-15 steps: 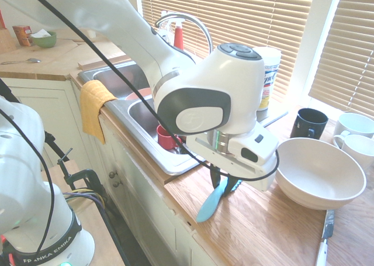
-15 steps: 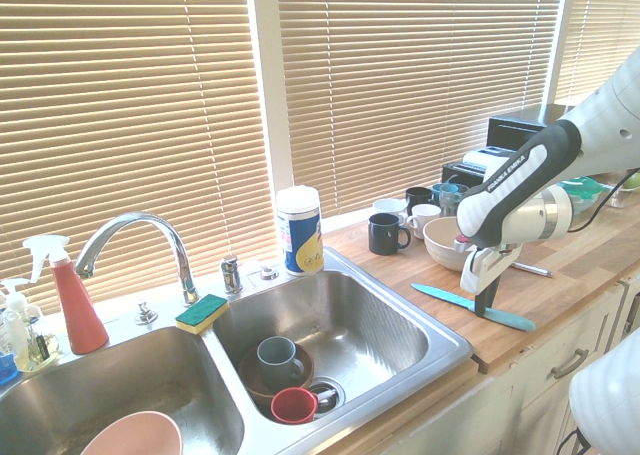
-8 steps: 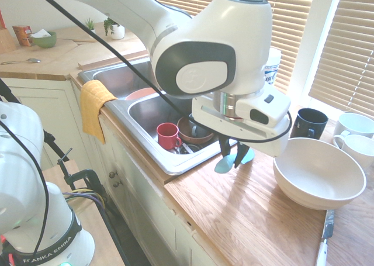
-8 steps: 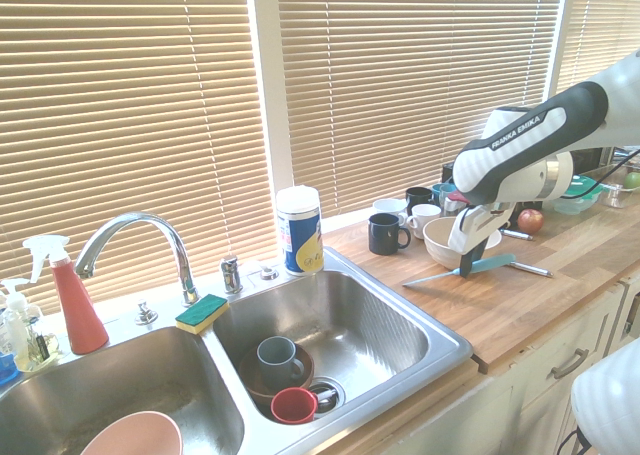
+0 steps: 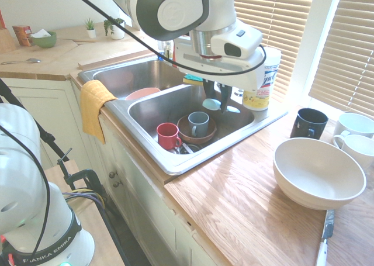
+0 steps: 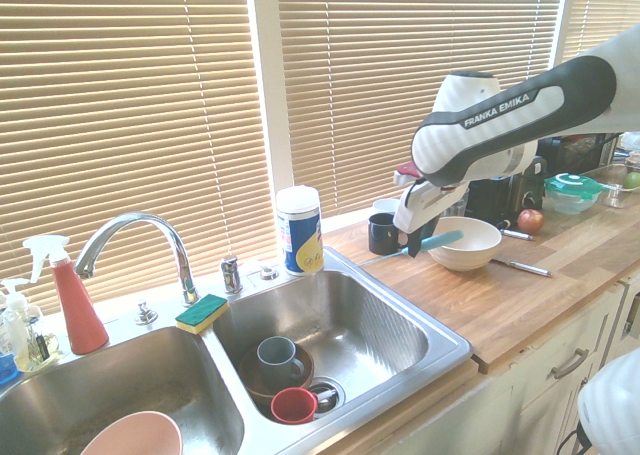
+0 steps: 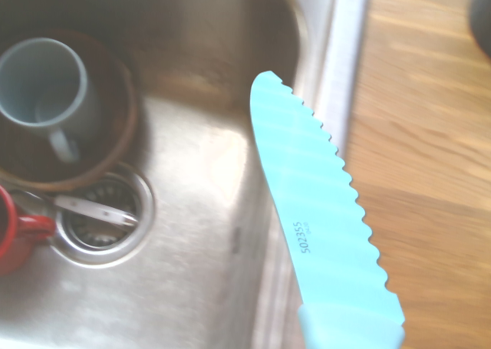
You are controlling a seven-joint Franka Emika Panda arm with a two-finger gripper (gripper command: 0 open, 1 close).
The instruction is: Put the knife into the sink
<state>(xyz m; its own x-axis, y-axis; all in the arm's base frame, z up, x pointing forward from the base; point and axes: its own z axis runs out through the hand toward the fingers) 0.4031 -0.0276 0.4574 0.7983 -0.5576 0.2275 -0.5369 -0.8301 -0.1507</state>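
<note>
first exterior view: my gripper (image 5: pixel 217 96) is closed on the one turquoise knife (image 5: pixel 214 104), held above the sink (image 5: pixel 153 171)'s near-window end. second exterior view: one red mug (image 6: pixel 293 405), one grey mug (image 6: pixel 276 360) in the basin. wrist view: the blade runs lengthwise along the sink's edge; i'd swing it further over the basin.

Saw a red mug (image 5: pixel 167 135) beside a brown bowl (image 5: pixel 202 140) with grey mug (image 5: pixel 198 124) inside; also noticed black mug (image 5: pixel 306 124) near beige bowl (image 5: pixel 319 175).
</note>
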